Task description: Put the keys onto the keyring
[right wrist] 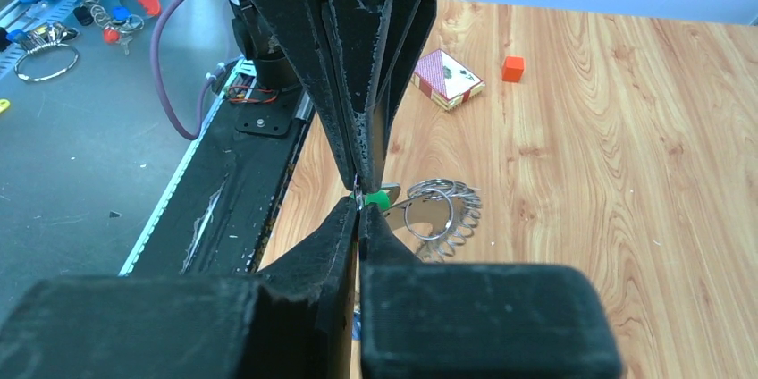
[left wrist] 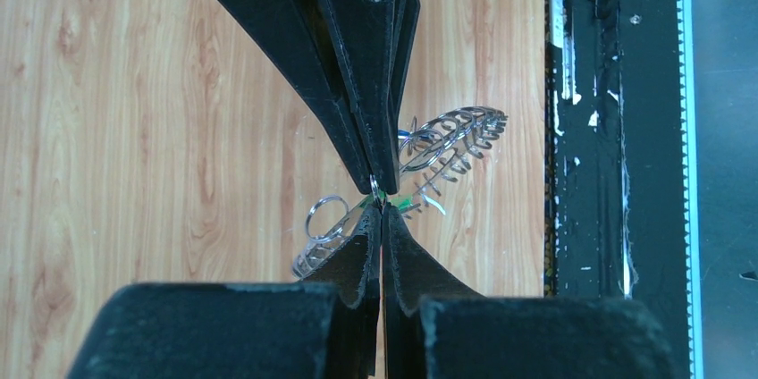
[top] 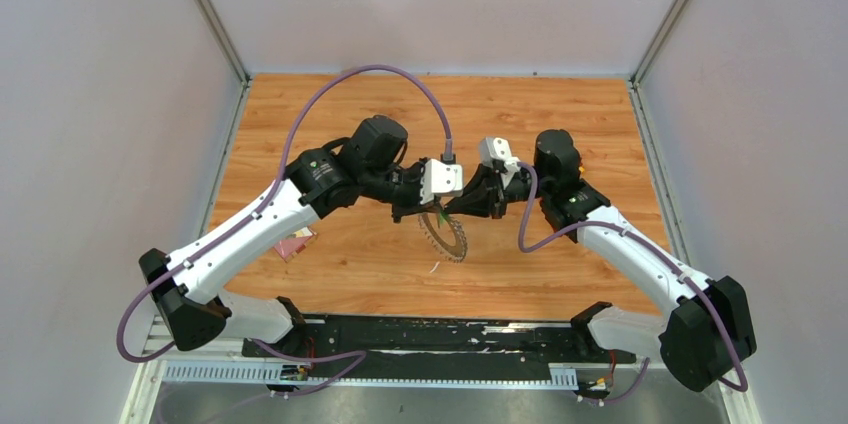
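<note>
Green key (right wrist: pixel 383 197) just beside closed right gripper (right wrist: pixel 359 206).

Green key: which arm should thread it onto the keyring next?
Right, probably: the right gripper is shut beside the green key, while the left gripper pins the tilted keyring and is about to let go.

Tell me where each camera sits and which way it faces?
Top: above and behind, looking down on the table; both arms show.
Left wrist: on the left arm, looking down past its shut fingers at the keyring.
Right wrist: on the right arm, looking leftward past its shut fingers at the keyring.
Shared: both wrist views show the other arm's fingers too.
</note>
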Tool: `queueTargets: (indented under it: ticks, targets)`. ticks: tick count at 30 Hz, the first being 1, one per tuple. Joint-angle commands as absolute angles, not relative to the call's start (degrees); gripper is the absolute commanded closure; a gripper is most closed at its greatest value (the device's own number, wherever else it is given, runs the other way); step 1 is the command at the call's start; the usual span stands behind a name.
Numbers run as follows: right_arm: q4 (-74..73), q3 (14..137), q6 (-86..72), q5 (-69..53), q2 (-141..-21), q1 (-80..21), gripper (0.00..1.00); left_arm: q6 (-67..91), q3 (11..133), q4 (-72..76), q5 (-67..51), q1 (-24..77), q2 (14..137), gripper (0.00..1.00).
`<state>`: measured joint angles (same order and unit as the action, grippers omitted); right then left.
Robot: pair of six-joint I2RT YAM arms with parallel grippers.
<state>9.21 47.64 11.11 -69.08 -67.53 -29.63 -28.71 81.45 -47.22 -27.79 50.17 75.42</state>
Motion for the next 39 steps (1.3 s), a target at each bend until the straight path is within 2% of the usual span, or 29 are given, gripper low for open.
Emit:
queueTargets:
  ticks: [1, 5, 15, 20, 29, 39]
  targets:
    - [10.35, 48.78, 12.89, -67.23, -65.96, -30.25, 1.0, -28.64, 80.8, -43.41, -27.31, 50.15, 74.67, 1.0]
    - [9.1, 49.15, 13.68, -66.0, -65.12, -30.19, 1.0, -28.95, 80.0, -42.31, -24.99, 50.1, 74.09, 0.98]
    - [6.81, 50.19, 14.23, -64.61, -63.33, -29.12, 1.0, -31.54, 78.76, -42.33, -22.38, 50.01, 72.92, 0.7]
    - [6.59, 50.25, 14.28, -64.53, -63.52, -28.95, 1.0, -32.25, 77.68, -41.37, -21.47, 49.45, 72.13, 0.61]
    - [7.22, 50.32, 13.0, -64.41, -63.11, -28.1, 1.0, -31.99, 74.63, -37.41, -23.46, 48.95, 70.72, 0.57]
    - [9.92, 49.57, 11.43, -68.45, -63.78, -27.42, 1.0, -31.37, 73.64, -32.42, -29.6, 48.96, 68.53, 0.57]
